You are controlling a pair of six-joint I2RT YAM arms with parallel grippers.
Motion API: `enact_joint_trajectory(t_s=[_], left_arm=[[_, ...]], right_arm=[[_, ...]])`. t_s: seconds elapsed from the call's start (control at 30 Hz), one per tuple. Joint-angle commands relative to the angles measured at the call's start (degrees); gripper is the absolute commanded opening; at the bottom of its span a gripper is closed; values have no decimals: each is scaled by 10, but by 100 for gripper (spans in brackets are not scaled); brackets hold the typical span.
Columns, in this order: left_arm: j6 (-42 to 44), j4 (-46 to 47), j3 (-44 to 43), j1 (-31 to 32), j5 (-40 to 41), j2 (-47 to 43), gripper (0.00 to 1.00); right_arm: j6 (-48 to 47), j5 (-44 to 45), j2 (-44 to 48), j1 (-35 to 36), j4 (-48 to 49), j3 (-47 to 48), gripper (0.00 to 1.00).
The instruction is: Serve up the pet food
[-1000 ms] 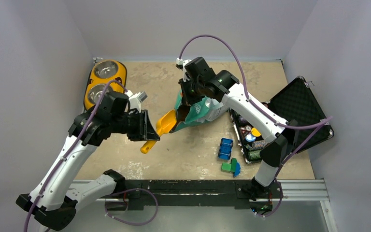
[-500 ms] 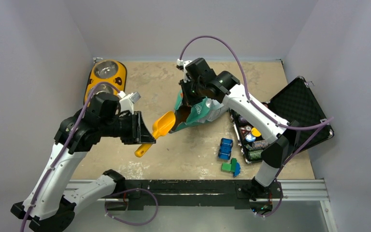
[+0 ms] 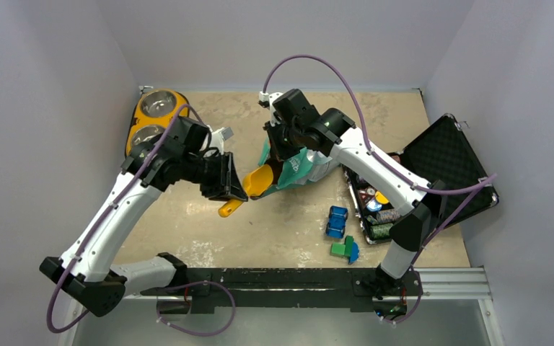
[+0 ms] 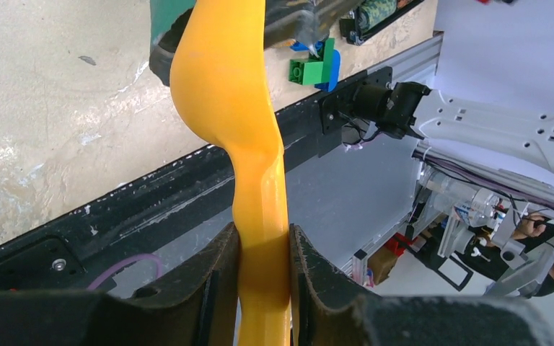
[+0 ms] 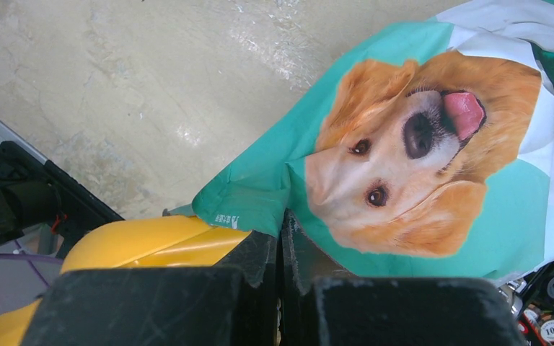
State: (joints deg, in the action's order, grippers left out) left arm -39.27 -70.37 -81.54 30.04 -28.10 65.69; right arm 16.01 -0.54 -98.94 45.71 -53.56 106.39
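The pet food bag is teal with an orange dog picture and lies slumped mid-table, its mouth facing left. My right gripper is shut on the bag's upper edge and holds the mouth up. My left gripper is shut on the handle of a yellow scoop. The scoop's bowl sits at the bag's opening and shows just below the pinched edge as the yellow scoop in the right wrist view. The kibble is hidden inside the bag.
An orange double feeder with two steel bowls stands at the back left. An open black case with poker chips lies at the right. A blue toy and green-blue bricks lie near the front rail.
My left arm has swung forward and to the right, carrying the scoop's bowl into the bag's mouth. The right gripper has shifted slightly left, still pinching the bag.
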Motion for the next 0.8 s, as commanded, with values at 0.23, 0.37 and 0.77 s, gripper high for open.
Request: enact_joint_trajectory(t_s=[0.23, 0.37, 0.77], left_arm=[[-95, 76, 64, -14, -57, 73, 0], [-158, 104, 97, -35, -64, 78, 0], [-275, 392, 186, -53, -95, 244, 0]], right_arm=[[-3, 11, 49, 3, 34, 46, 0], [2, 16, 46, 7, 29, 51, 0], [42, 12, 33, 10, 2, 77, 0]])
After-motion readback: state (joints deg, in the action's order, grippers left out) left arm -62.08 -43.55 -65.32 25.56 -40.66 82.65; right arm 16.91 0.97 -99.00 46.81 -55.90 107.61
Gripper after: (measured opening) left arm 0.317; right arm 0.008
